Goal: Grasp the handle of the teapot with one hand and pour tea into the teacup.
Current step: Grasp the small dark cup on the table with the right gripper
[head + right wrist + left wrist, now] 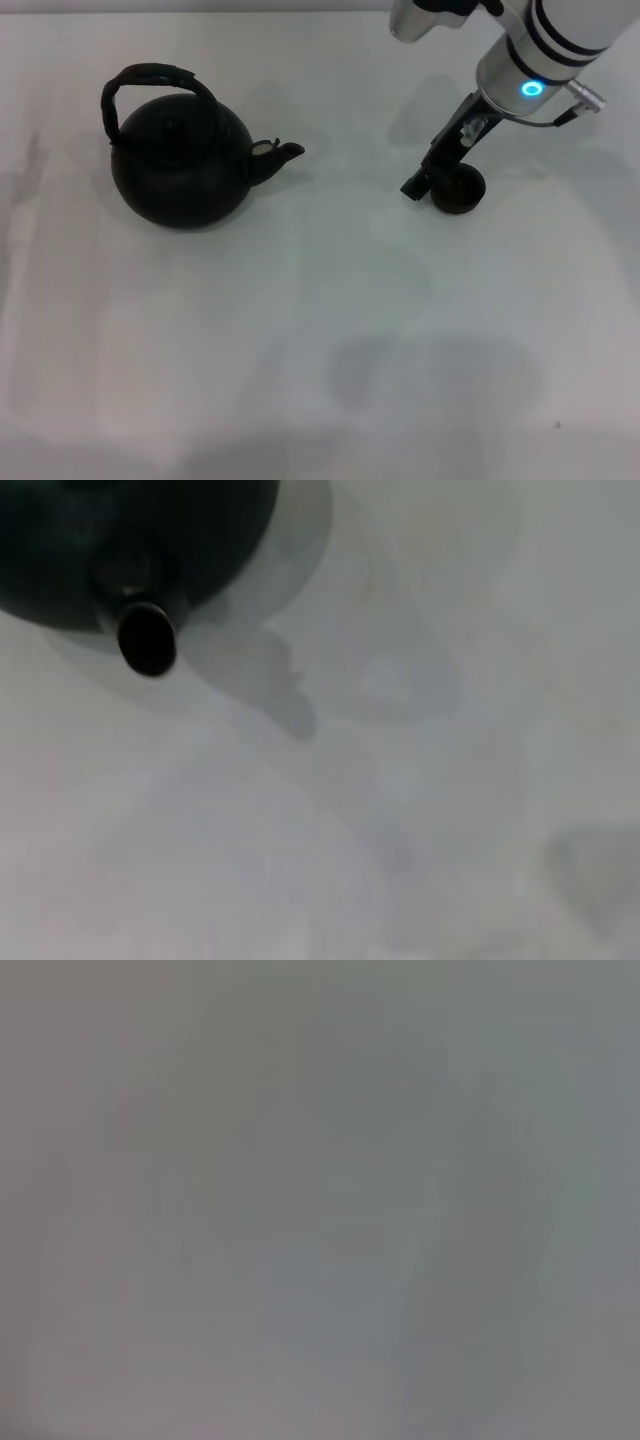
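1. Teapot, round and matte black, sits in the upper left of the head view on a pale tabletop. Its short spout points toward the right of the frame.

2. Over the pot rises the handle, a tall black hoop with a thicker, rough-wrapped middle. The arch runs left to right in the frame, in line with the spout, and nothing is touching it.

3. The teacup, a tiny dark cup with no handle, stands in the upper right of the head view, well apart from the teapot, on the side the spout faces.

4. The right gripper comes down from the top right corner and its dark fingers reach the table at the cup's left side, touching or nearly touching it. Whether they are spread or closed on the cup cannot be told (the right wrist view shows only a dark round form and one rounded tip).

5. The left gripper appears in no view; the left wrist view shows only a featureless grey surface.

6. The relation that matters: the handle lies far to the left of the right gripper, across the bare middle of the table. The teapot is on the robot's left side, so the left arm is probably the nearer one for grasping.
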Motion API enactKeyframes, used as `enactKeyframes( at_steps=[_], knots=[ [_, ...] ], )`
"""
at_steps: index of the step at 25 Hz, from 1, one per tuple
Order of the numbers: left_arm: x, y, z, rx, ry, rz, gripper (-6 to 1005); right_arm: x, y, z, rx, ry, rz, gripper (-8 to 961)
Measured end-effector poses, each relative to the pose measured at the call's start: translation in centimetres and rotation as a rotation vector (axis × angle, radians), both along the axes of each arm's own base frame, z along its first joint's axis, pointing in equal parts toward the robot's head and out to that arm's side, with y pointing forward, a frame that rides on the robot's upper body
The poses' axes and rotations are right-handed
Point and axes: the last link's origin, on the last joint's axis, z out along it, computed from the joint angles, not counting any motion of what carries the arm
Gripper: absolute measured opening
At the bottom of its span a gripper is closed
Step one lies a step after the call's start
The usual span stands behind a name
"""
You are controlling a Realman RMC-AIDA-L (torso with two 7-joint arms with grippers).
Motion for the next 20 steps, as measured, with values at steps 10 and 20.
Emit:
enactKeyframes(
  at_steps=[10, 20],
  knots=[
    [0.0, 0.0, 0.0, -0.001, 0.000, 0.002, 860, 1.3, -0.3, 0.2, -0.006, -0.034, -0.023, 871],
    [0.1, 0.1, 0.0, 0.001, 0.000, -0.004, 860, 2.3, -1.0, 0.5, -0.019, -0.039, -0.069, 811]
  ],
)
